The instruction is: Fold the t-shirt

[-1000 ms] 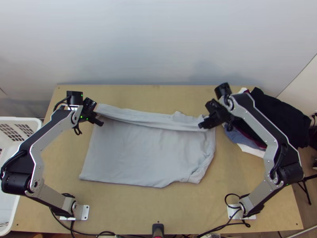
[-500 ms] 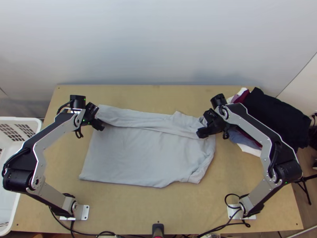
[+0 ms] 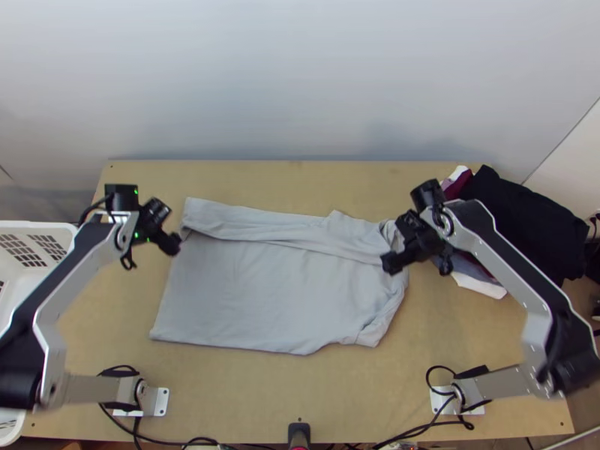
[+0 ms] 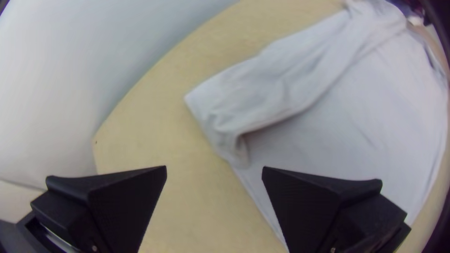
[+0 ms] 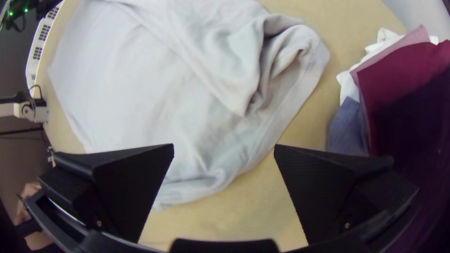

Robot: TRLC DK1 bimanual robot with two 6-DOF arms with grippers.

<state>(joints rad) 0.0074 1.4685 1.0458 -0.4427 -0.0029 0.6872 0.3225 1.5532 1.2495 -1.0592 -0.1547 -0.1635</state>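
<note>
Light wood table (image 3: 247, 382) is the biggest thing, far edge at 12 o'clock. T-shirt (image 3: 270, 300) lies approx. mid-table, mostly flat: its 12 o'clock side is folded over toward 6 in a long, loose strip, w/ bunched, rumpled cloth at the 2–3 o'clock end. L arm (image 3: 75, 274) is based at 8 o'clock, R arm (image 3: 510, 274) at 4. White basket (image 3: 45, 225) w/ slotted sides sits at 9 o'clock, by the table's edge. Clothes pile (image 3: 525, 217) – black, maroon, blue, white – is at 2–3 o'clock, near the shirt's bunched end. L gripper (image 3: 174, 246) is at approx. 10 o'clock, by the shirt's edge just below the strip's end; fingers wide apart, nothing btwn them, so released. R gripper (image 3: 390, 262) is at approx. 2 o'clock, above the rumpled end; also released, fingers spread w/ no cloth gripped. Exact ht. of either over the table: can't tell.
</note>
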